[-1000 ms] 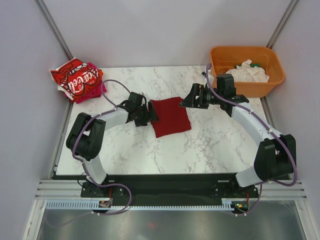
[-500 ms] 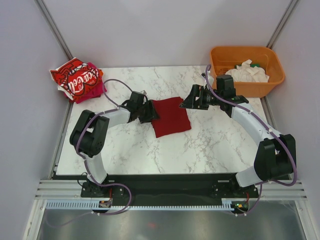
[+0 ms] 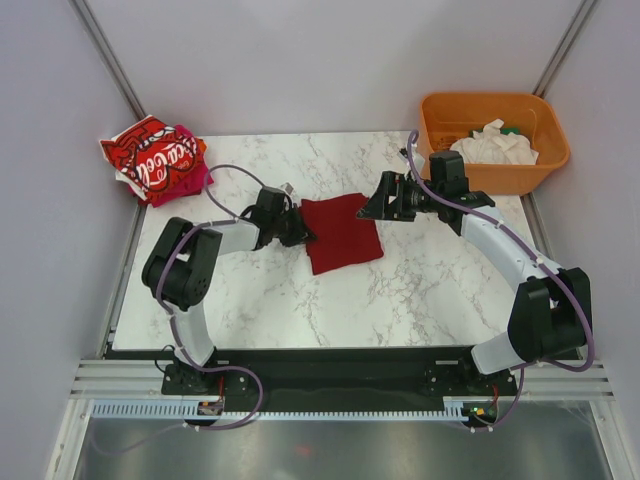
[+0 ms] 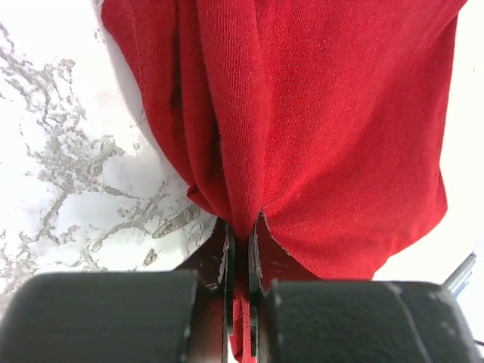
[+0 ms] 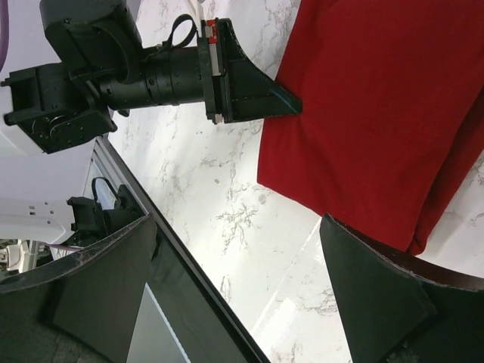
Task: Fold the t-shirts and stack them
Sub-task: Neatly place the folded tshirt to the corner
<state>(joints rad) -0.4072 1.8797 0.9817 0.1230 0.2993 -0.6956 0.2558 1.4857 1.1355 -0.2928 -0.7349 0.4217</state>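
Pinching edge of folded dark red cloth t-shirt [image 3: 340, 232] in closed left tool [image 4: 240, 227], nothing in wide-spread right tool [image 3: 372, 207]; could unfold if lifted one-sided.

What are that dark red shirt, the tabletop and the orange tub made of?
Dark red shirt: soft knit cloth, matte; fine ribs, bunched folds. Tabletop: marble-look, glossy, grey veins; possibly laminate. Orange tub: likely smooth moulded plastic.
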